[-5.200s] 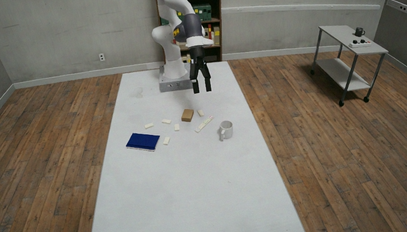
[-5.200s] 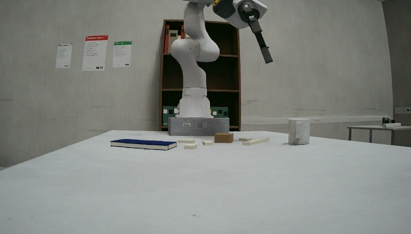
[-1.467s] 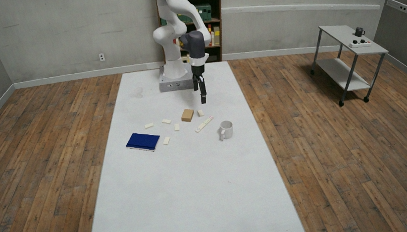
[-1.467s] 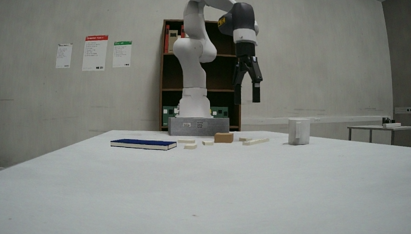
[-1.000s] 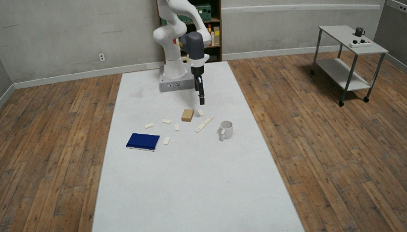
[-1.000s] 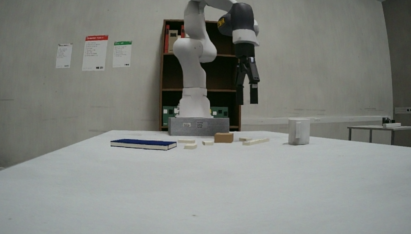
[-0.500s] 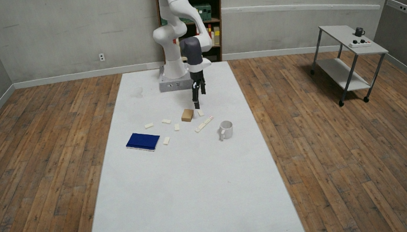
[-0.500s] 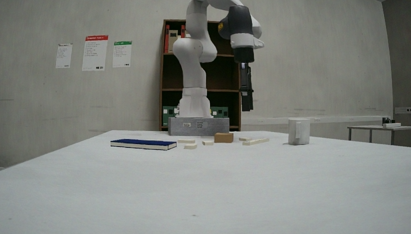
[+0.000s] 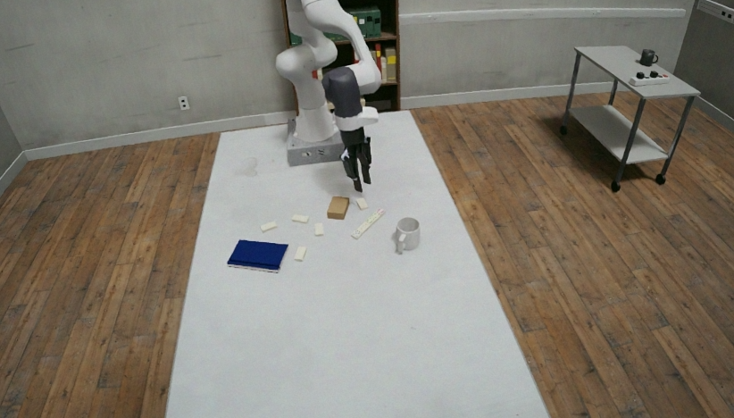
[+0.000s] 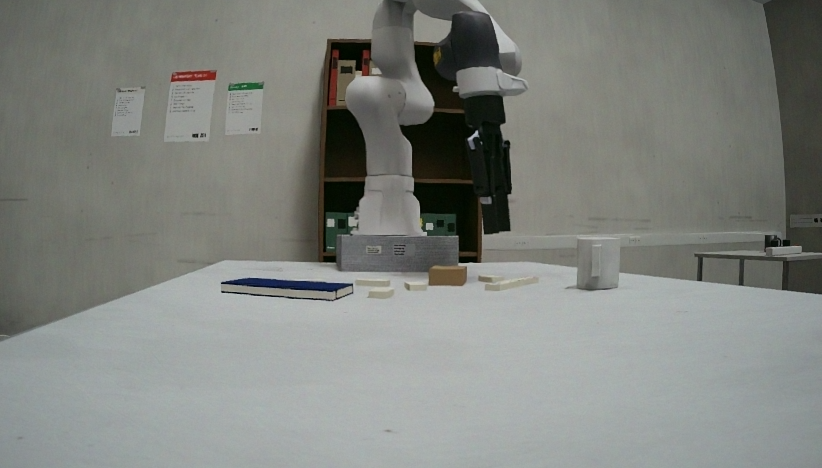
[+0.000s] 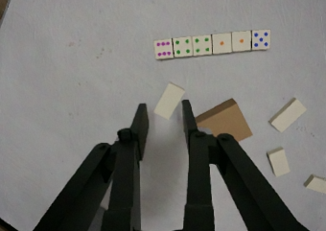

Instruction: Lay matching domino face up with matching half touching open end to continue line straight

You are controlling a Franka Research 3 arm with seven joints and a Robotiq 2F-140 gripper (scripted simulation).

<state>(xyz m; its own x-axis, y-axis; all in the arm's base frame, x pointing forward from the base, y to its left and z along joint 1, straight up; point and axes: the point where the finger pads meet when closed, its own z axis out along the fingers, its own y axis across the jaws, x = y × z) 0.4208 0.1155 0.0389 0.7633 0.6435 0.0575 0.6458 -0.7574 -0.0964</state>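
My gripper [image 9: 362, 186] [image 10: 495, 231] [image 11: 165, 112] is partly open and empty, hanging above a blank face-down domino [image 9: 361, 204] [image 10: 489, 278] [image 11: 169, 101] that lies slantwise on the table. The line [image 9: 368, 223] [image 10: 512, 283] [image 11: 212, 45] lies straight and face up beyond it. In the wrist view its halves read, left to right, magenta six, green four, green four, orange one, orange one, blue five. Several other face-down dominoes lie apart: in the top view, one domino [image 9: 300, 218], a second domino [image 9: 319, 229], a third domino [image 9: 268, 226] and another domino [image 9: 300, 254].
A brown box [image 9: 337, 207] [image 10: 447, 275] [image 11: 225, 121] stands beside the nearest face-down domino. A white mug [image 9: 407, 233] [image 10: 597, 263] stands to the right of the line. A dark blue book [image 9: 258, 254] [image 10: 286, 287] lies at the left, near one face-down domino.
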